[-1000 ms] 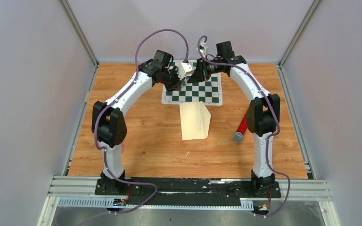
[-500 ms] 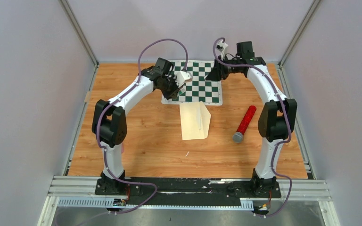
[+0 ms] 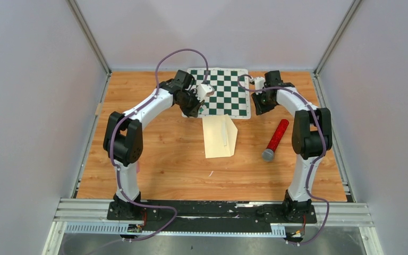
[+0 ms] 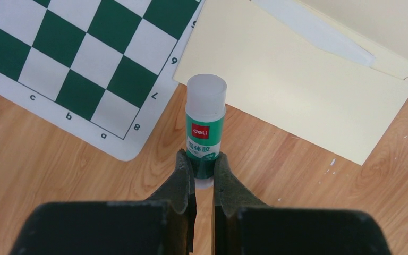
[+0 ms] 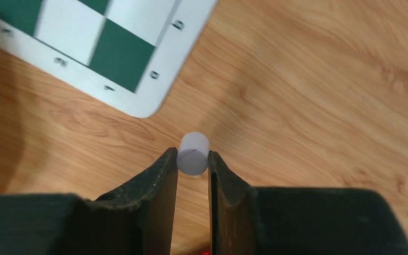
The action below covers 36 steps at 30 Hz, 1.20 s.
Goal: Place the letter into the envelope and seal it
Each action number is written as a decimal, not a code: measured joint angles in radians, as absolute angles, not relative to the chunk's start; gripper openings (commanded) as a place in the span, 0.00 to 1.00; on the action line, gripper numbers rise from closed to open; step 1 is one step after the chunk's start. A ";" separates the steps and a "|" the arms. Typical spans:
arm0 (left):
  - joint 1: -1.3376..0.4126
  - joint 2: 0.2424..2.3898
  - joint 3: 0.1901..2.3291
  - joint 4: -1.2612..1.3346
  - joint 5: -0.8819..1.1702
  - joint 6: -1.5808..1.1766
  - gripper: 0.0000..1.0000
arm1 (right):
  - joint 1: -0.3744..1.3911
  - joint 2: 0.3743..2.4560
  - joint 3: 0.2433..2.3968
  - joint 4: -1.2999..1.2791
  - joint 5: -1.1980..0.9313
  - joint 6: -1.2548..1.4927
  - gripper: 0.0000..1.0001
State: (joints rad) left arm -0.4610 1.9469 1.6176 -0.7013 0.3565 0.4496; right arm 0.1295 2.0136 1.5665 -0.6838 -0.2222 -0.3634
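Seen from above, two white robot arms reach across a wooden table [image 3: 159,164] toward a green-and-white chessboard mat [image 3: 220,93] at the far side. The cream envelope [image 3: 218,141] lies flat in the middle of the table. Its far end meets the near edge of the mat, and its triangular flap stands open toward the right. A white strip [image 4: 319,32] shows along the flap's fold; I cannot tell whether that is the letter.

The left tool [image 4: 203,162] hangs over the near left corner of the mat, just beside the envelope's far end. It is clamped on the base of a green glue stick [image 4: 205,125], whose pale top points toward the table.

The right tool [image 5: 193,159] is over bare wood just off the mat's right corner. Its fingertips pinch a small white cap [image 5: 193,151].

A red cylinder [image 3: 276,137] with a grey end lies on the table to the right of the envelope, apart from it.
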 measured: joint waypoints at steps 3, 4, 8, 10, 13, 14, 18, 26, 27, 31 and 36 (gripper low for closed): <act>-0.461 1.947 1.617 -0.694 0.356 0.439 0.00 | 0.123 2.027 1.542 -0.667 -0.133 -0.354 0.00; -0.461 1.947 1.617 -0.694 0.356 0.435 0.00 | 0.121 2.037 1.542 -0.661 -0.113 -0.351 0.00; -0.461 1.947 1.617 -0.693 0.356 0.424 0.00 | 0.115 2.074 1.542 -0.646 -0.076 -0.331 0.00; -0.461 1.947 1.617 -0.693 0.356 0.419 0.00 | 0.112 2.077 1.542 -0.640 -0.071 -0.318 0.01; -0.461 1.947 1.617 -0.692 0.356 0.413 0.00 | 0.107 2.078 1.542 -0.633 -0.070 -0.299 0.14; -0.461 1.947 1.617 -0.692 0.356 0.412 0.00 | 0.107 2.079 1.542 -0.632 -0.070 -0.293 0.18; -0.461 1.947 1.617 -0.692 0.355 0.410 0.00 | 0.103 2.081 1.542 -0.630 -0.069 -0.278 0.28; -0.461 1.947 1.617 -0.692 0.356 0.409 0.00 | 0.103 2.083 1.542 -0.632 -0.068 -0.259 0.41; -0.460 1.947 1.617 -0.692 0.356 0.408 0.00 | 0.103 2.083 1.542 -0.632 -0.068 -0.257 0.47; -0.458 1.947 1.617 -0.692 0.356 0.403 0.00 | 0.103 2.083 1.542 -0.638 -0.064 -0.247 0.52; -0.455 1.947 1.629 -0.706 0.356 0.402 0.00 | 0.096 2.083 1.572 -0.694 -0.059 -0.241 0.54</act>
State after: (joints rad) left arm -0.4549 1.9469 1.6287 -0.7063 0.3561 0.4015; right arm 0.0963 2.0834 1.5719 -0.6941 -0.0589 -0.2413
